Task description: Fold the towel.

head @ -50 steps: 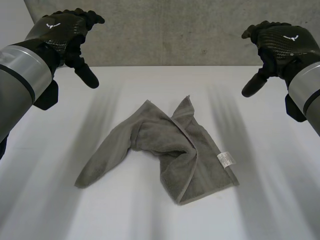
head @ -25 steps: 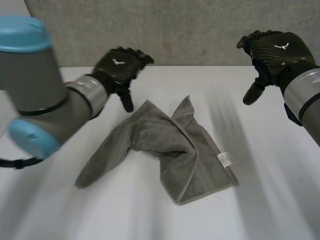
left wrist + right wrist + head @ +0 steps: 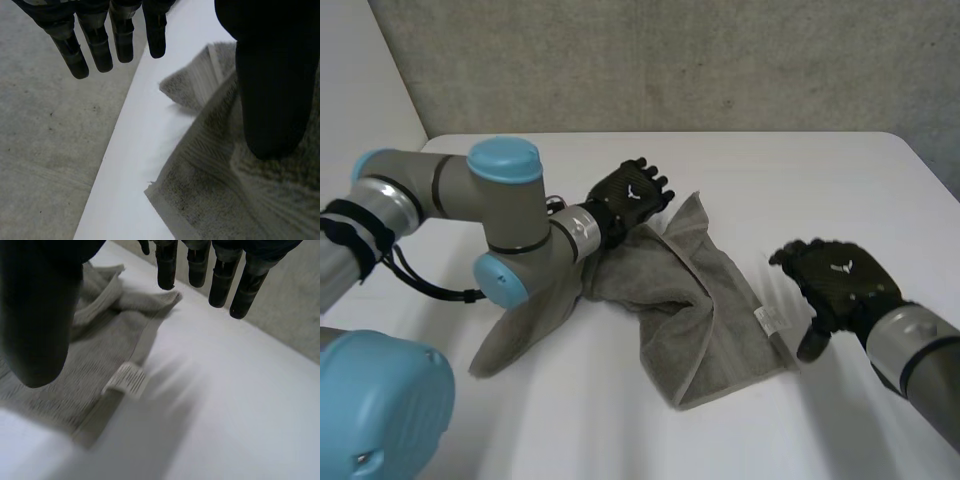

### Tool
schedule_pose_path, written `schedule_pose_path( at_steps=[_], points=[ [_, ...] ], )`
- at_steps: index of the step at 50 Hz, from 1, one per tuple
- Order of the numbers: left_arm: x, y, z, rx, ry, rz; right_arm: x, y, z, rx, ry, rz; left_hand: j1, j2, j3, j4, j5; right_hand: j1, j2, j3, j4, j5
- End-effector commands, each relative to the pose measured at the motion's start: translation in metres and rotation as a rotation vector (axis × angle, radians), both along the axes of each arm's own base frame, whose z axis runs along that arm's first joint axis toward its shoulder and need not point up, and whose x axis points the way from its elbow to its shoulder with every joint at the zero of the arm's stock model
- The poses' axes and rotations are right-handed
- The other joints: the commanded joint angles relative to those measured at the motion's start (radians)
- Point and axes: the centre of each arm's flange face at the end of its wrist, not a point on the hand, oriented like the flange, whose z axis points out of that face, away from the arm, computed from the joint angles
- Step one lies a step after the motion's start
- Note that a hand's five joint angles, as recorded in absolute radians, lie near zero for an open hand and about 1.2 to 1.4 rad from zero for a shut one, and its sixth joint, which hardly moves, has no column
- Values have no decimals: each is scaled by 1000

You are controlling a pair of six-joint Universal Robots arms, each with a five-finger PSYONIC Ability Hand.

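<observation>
– Well, how is that crumpled grey terry towel (image 3: pixel 670 290) going to handle?
– Softly, I'm guessing: light, limp, sagging wherever unsupported. It's lying mid-way across the white tabletop (image 3: pixel 820 180). Nearest, the right hand (image 3: pixel 840 285) is hovering just beside the white-labelled corner (image 3: pixel 772 320), fingers (image 3: pixel 218 287) straight, spread, gripping nothing.
– And farther off?
– The left hand (image 3: pixel 632 195) is hanging over the far corner, fingers likewise apart. Corners are looking like the best holds, and nothing is blocking them.
</observation>
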Motion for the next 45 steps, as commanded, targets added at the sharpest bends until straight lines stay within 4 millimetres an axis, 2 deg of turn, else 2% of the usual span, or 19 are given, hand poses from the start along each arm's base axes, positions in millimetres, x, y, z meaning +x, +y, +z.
schedule_pose_path(
  at_steps=[1, 9, 12, 14, 16, 17, 19, 20, 22, 24, 25, 27, 28, 30, 33, 35, 41, 43, 45],
  points=[
    [-6, -9, -19, -52, -29, -13, -9, 2, -12, 37, -14, -3, 73, 74, 74, 75, 72, -50, -51, -52, -87, -62],
    [-6, -8, -37, -24, -46, -23, -9, 0, -10, 29, -18, -2, 182, 183, 183, 183, 181, -50, -51, -52, -87, -62],
    [-8, -5, -42, -10, -44, -59, -9, -1, -9, 24, -18, -1, 413, 413, 413, 414, 411, -50, -51, -52, -87, -62],
    [-8, -5, -42, -10, -44, -59, -9, -1, -9, 24, -18, -1, 414, 414, 414, 415, 413, -50, -51, -52, -87, -62],
    [-8, -3, -43, -5, -42, -75, -9, -1, -9, 24, -18, -1, 796, 797, 797, 798, 795, -50, -51, -52, -87, -62],
    [-8, -3, -43, -5, -42, -76, -9, -2, -9, 23, -18, -1, 798, 799, 799, 800, 797, -50, -51, -52, -87, -62],
    [-7, -3, -41, -6, -47, -67, -9, -2, -9, 23, -18, -3, 1105, 1106, 1106, 1107, 1104, -50, -51, -52, -87, -62],
    [-7, -3, -41, -6, -47, -67, -9, -2, -9, 23, -18, -3, 1106, 1107, 1107, 1108, 1105, -50, -51, -52, -87, -62],
    [-6, -2, -37, -11, -50, -60, -9, -2, -9, 23, -19, -2, 1106, 1107, 1107, 1108, 1105, -50, -51, -52, -87, -62],
    [-5, -3, -8, -63, -24, -41, -9, -2, -9, 22, -19, -2, 1106, 1107, 1107, 1108, 1105, -50, -51, -52, -87, -62],
    [-5, -3, -8, -63, -24, -41, -8, -2, -8, 21, -20, 0, 1106, 1107, 1107, 1108, 1105, -50, -51, -52, -87, -62],
    [1, -7, 17, -108, -3, 21, -7, -2, -7, 17, -22, 4, 1106, 1107, 1107, 1108, 1105, -50, -51, -52, -87, -62],
    [1, -7, 17, -108, -3, 21, -7, -2, -7, 17, -22, 4, 1106, 1107, 1107, 1108, 1105, -50, -51, -52, -87, -62],
    [14, -4, 46, -124, 5, 88, -5, -2, -5, 11, -29, 9, 1106, 1107, 1107, 1108, 1105, -50, -51, -52, -87, -62],
    [23, 2, 57, -117, -1, 116, -4, -4, -2, 3, -36, 7, 1106, 1107, 1107, 1108, 1105, -50, -51, -52, -87, -62],
    [44, 16, 72, -92, -17, 150, -4, -6, -1, -2, -40, 6, 1106, 1107, 1107, 1108, 1105, -50, -51, -52, -87, -62],
    [76, 47, 82, -54, -40, 181, 7, -3, 2, 29, -115, 17, 1106, 1107, 1107, 1108, 1105, -50, -51, -52, -87, -62],
    [100, 66, 81, -39, -49, 216, 11, -2, -1, 57, -145, 17, 1106, 1107, 1107, 1108, 1105, -50, -51, -52, -87, -62],
    [112, 75, 79, -33, -52, 237, 14, -1, -3, 86, -172, 18, 1106, 1107, 1107, 1108, 1105, -50, -51, -52, -87, -62]
  ],
)
